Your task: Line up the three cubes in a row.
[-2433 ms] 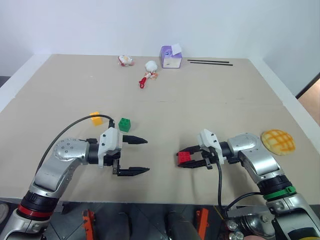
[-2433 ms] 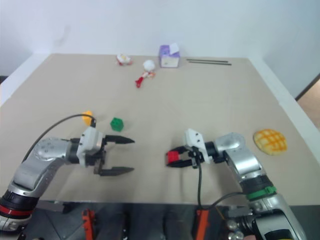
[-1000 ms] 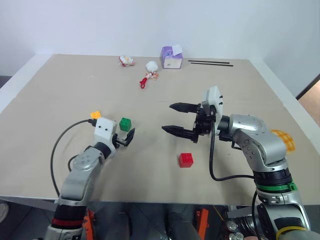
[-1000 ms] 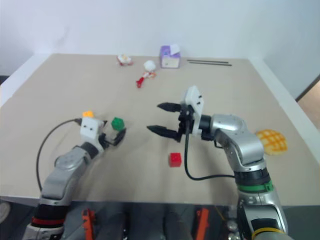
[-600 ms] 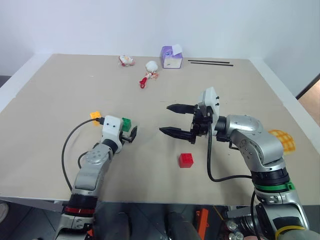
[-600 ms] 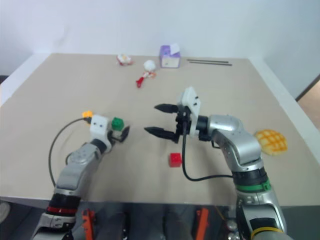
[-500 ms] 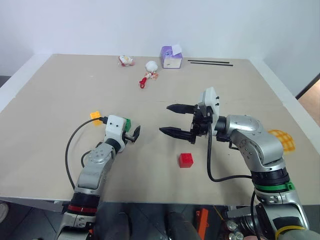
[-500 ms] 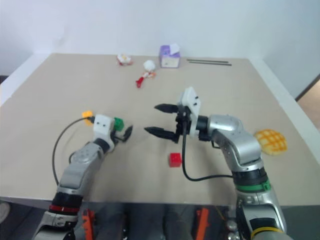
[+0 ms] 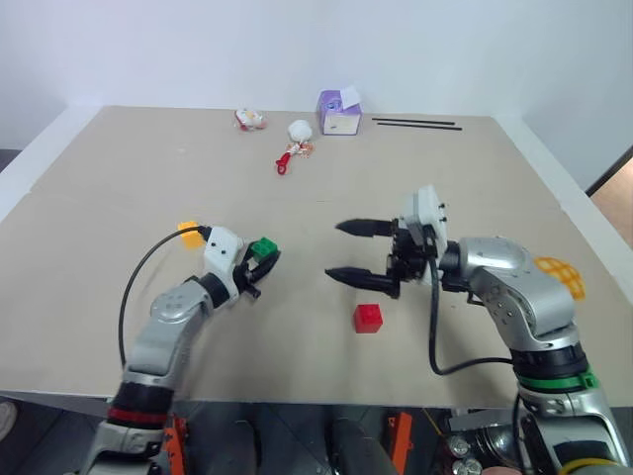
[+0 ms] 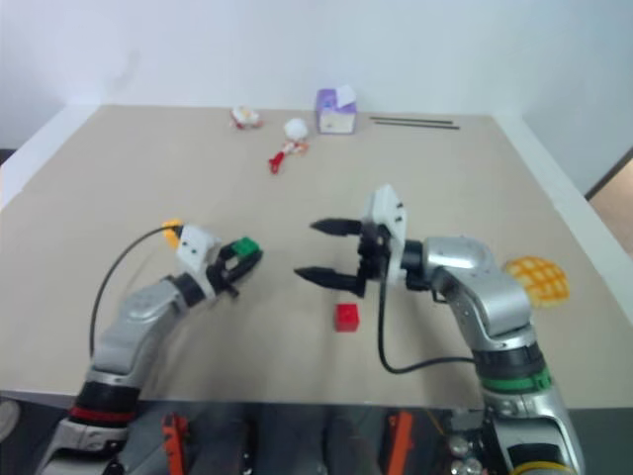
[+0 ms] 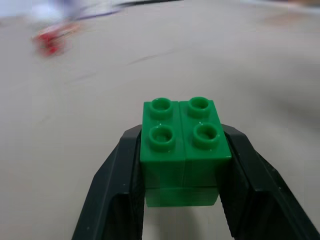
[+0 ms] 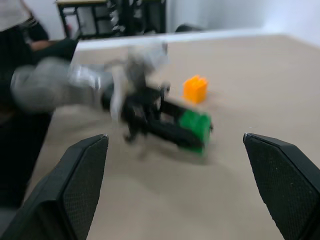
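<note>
My left gripper (image 9: 265, 259) is shut on the green cube (image 11: 182, 145), holding it by two opposite sides with its studs up, just above the table at the left of centre. Behind and to the left of it, the yellow-orange cube (image 9: 188, 234) rests on the table. The red cube (image 9: 368, 318) lies alone near the front, at the middle. Just behind the red cube my right gripper (image 9: 336, 249) hovers open, pointing left toward the green cube (image 12: 195, 127), with nothing between its fingers.
A purple-and-white box (image 9: 338, 112), small white and red toys (image 9: 297, 139) and two black rods (image 9: 415, 124) lie along the far edge. A yellow checkered bun (image 9: 559, 277) sits at the right, behind my right arm.
My left gripper has closed on the green cube and swung it slightly right, toward the middle. The right gripper, which let go of the red cube earlier, has drifted right and down, still open.
</note>
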You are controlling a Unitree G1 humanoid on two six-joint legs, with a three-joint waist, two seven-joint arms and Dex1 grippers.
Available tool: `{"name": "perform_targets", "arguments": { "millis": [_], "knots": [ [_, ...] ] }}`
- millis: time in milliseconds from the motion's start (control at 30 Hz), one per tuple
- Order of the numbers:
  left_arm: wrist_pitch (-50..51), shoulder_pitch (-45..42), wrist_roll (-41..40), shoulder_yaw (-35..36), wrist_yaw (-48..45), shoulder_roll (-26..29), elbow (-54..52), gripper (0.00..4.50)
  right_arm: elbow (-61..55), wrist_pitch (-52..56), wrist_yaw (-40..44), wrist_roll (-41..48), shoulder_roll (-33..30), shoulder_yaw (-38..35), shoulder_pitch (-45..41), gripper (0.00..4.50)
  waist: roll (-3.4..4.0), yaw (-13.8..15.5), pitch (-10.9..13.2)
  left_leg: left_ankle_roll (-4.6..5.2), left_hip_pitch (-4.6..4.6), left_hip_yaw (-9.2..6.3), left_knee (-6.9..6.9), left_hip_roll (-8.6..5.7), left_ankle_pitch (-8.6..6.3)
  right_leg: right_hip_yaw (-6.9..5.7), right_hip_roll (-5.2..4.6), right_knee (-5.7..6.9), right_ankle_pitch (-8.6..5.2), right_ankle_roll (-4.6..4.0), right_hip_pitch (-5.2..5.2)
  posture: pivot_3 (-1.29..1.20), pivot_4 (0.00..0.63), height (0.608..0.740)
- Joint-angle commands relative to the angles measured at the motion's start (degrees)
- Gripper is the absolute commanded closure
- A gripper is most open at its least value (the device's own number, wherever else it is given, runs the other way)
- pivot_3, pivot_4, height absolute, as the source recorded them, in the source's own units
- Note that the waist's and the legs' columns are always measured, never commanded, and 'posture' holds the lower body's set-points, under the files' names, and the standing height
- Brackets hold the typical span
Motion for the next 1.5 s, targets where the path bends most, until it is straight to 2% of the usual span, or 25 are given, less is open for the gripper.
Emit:
{"name": "perform_targets", "arguments": {
  "millis": [33,133,267,633,900,1167,1200,1267,1300,1400,1500],
  "knots": [
    [-2.47,0.88,-3.43,-2.6,-13.28,5.28,-3.64,3.12,0.0,-4.53,6.42,-1.86,-5.13,-0.7,3.39,0.0,0.0,0.09,0.0,-0.02,0.02,0.0,0.0,0.0,-0.01,0.0,-0.01,0.0,-0.04,-0.02,0.02,0.0,0.15,0.74],
    [-5.14,-0.55,-3.11,-5.22,-20.95,8.33,-1.48,3.12,1.5,-7.06,8.36,-3.73,-7.79,-0.54,5.82,0.0,0.0,0.04,0.0,-0.02,0.04,0.05,0.04,0.01,-0.02,0.0,-0.03,-0.01,-0.04,-0.04,0.0,0.0,0.15,0.74],
    [-8.34,-4.03,-1.7,-7.99,-26.65,8.07,3.24,3.12,0.14,-7.14,8.43,-3.69,-8.94,-1.55,7.6,0.0,0.0,0.03,0.0,-0.01,0.07,0.07,0.1,0.03,-0.01,-0.01,-0.02,0.0,0.03,-0.09,0.01,0.0,0.15,0.74],
    [-14.68,-7.34,3.44,-12.05,-29.03,4.29,12.65,3.12,-6.18,-4.25,5.01,-1.51,-9.54,-4.01,9.98,0.0,0.0,0.01,0.0,0.02,0.03,0.04,0.05,0.02,-0.03,0.01,0.01,0.0,-0.04,-0.04,-0.01,0.0,0.15,0.74],
    [-15.94,-7.82,6.24,-12.89,-27.5,1.53,15.57,3.12,-6.97,-3.39,4.59,-0.85,-9.75,-3.94,9.55,0.0,0.0,0.03,0.0,0.02,0.05,0.05,0.13,0.02,-0.03,0.02,-0.01,0.0,0.02,0.0,0.05,0.0,0.15,0.74],
    [-15.39,-7.52,6.2,-12.67,-27.81,1.28,15.4,3.12,-6.36,-3.51,4.55,-0.87,-9.5,-3.46,8.59,0.0,0.0,0.03,0.0,0.02,0.05,0.05,0.13,0.02,-0.03,0.02,-0.01,0.0,0.03,0.01,0.06,0.0,0.15,0.74],
    [-15.27,-7.46,6.03,-12.6,-27.91,1.31,15.3,2.04,-6.3,-3.51,4.5,-0.91,-9.47,-3.44,8.5,0.0,0.0,0.03,0.0,0.02,0.05,0.05,0.13,0.02,-0.03,0.02,-0.01,0.0,0.03,0.01,0.06,0.0,0.15,0.74],
    [-15.2,-7.41,5.87,-12.48,-28.05,1.35,15.18,1.52,-6.13,-3.57,4.44,-1.0,-9.42,-3.42,8.3,0.0,0.0,0.03,0.0,0.02,0.05,0.05,0.13,0.02,-0.03,0.02,-0.01,0.0,0.03,0.01,0.05,0.0,0.15,0.74],
    [-15.22,-7.42,5.83,-12.44,-28.15,1.37,15.14,1.08,-6.03,-3.59,4.44,-1.02,-9.39,-3.4,8.22,0.0,0.0,0.03,0.0,0.02,0.05,0.05,0.13,0.02,-0.03,0.02,-0.01,0.0,0.03,0.01,0.05,0.0,0.15,0.74],
    [-15.24,-7.48,5.17,-12.15,-28.75,1.39,14.73,0.14,-5.81,-3.6,4.46,-1.06,-9.33,-3.32,8.08,0.0,0.0,0.03,0.0,0.02,0.04,0.05,0.12,0.02,-0.03,0.02,-0.01,0.0,0.03,0.01,0.04,0.0,0.15,0.74],
    [-14.83,-7.52,4.14,-11.71,-29.33,1.39,13.87,0.03,-5.86,-3.46,4.43,-0.99,-9.32,-3.29,8.07,0.0,0.0,0.03,0.0,0.02,0.04,0.05,0.12,0.02,-0.03,0.02,-0.01,0.0,0.02,0.01,0.04,0.0,0.15,0.74]
  ]
}}
